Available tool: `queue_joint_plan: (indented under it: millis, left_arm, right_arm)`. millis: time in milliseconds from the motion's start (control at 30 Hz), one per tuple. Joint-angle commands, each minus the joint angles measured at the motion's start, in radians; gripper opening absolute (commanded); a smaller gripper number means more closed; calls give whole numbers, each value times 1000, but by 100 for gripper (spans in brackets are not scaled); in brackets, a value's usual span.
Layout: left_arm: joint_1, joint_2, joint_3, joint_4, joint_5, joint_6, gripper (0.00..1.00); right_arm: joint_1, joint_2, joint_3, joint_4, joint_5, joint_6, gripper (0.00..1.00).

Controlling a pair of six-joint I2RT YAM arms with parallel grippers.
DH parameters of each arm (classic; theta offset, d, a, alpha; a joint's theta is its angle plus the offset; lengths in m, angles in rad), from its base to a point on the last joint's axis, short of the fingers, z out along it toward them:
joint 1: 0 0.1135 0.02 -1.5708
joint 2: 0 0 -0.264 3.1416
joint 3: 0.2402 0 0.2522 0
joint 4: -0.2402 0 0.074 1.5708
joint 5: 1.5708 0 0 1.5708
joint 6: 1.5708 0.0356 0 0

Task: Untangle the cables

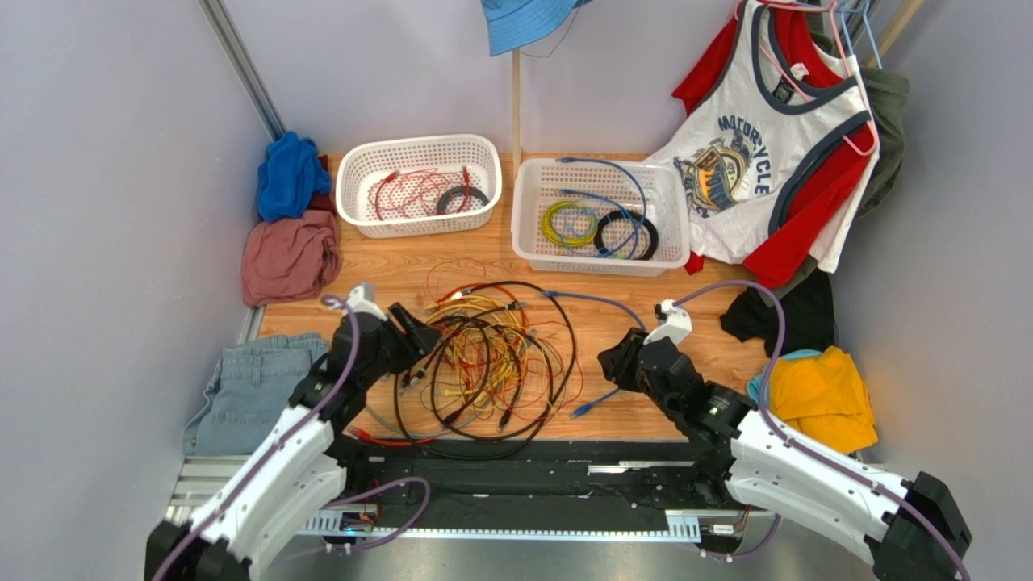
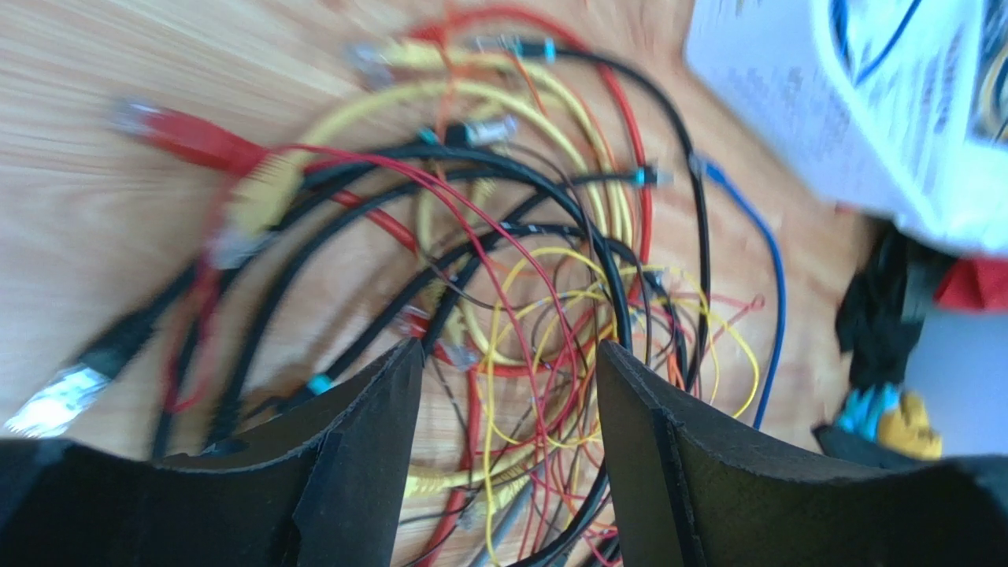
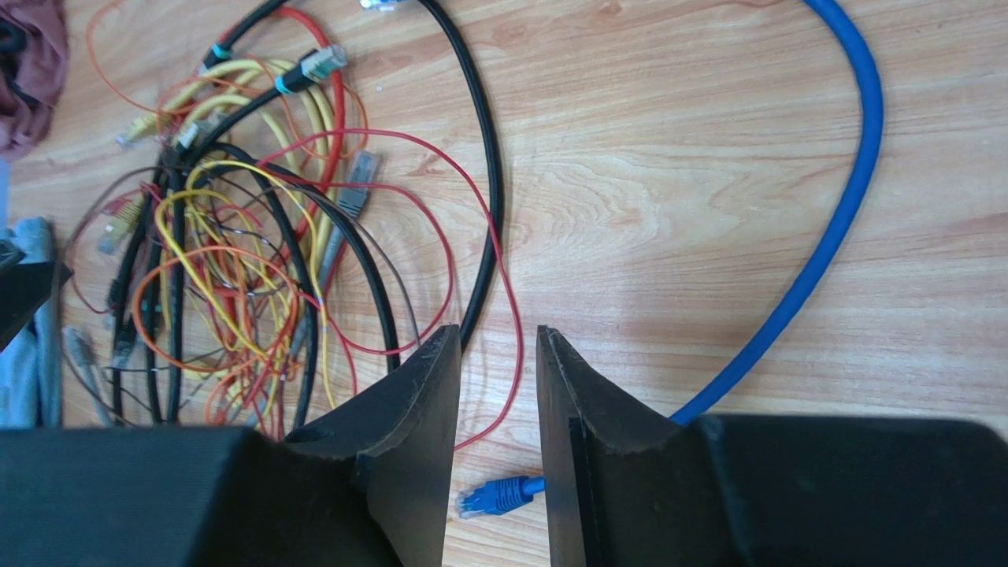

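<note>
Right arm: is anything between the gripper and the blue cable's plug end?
Nothing covers it. The thick blue cable's plug lies bare on the wooden table, between the fingers of the right gripper. A thin red wire loops through that gap too and might get pinched.

The wooden table (image 1: 364,260) bears the tangled cables (image 1: 491,357), two white baskets (image 1: 418,224) behind them and crumpled clothes (image 1: 289,257) at both sides

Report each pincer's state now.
Left pincer: open above the cables, gripping nothing.
Right pincer: narrowly open over the blue plug, gripping nothing.
</note>
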Motion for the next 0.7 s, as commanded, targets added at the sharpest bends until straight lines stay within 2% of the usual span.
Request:
queue_joint_plan:
  millis: [0,133,300,367,467,500,533,567,600,667]
  left_arm:
    - [-58,266,33,288,260,78,66]
    - [-190,435,80,375,234,97,69]
    - [-226,621,106,441,240,101,71]
    - [-229,698,111,470,242,101,69]
    - [-232,758,116,507,248,94,37]
    - [-232,759,117,513,252,95,17]
    - [-232,741,122,516,252,97,9]
    - [-232,720,126,510,249,104,2]
    - [-232,692,134,495,237,124,0]
    - [-232,576,169,420,222,156,0]
  right_arm:
    - [-2,76,10,109,-35,-59,33]
    - [-2,148,47,112,-41,-76,33]
    - [-2,165,44,126,-48,-76,33]
    - [-2,170,49,124,-47,-79,33]
    - [-2,174,58,117,-45,-85,33]
    - [-2,173,61,109,-44,-90,33]
    - [-2,173,64,106,-39,-92,32]
    - [-2,171,67,103,-39,-95,33]
    - [-2,170,73,100,-39,-96,32]
    - [-2,160,76,95,-45,-101,32]
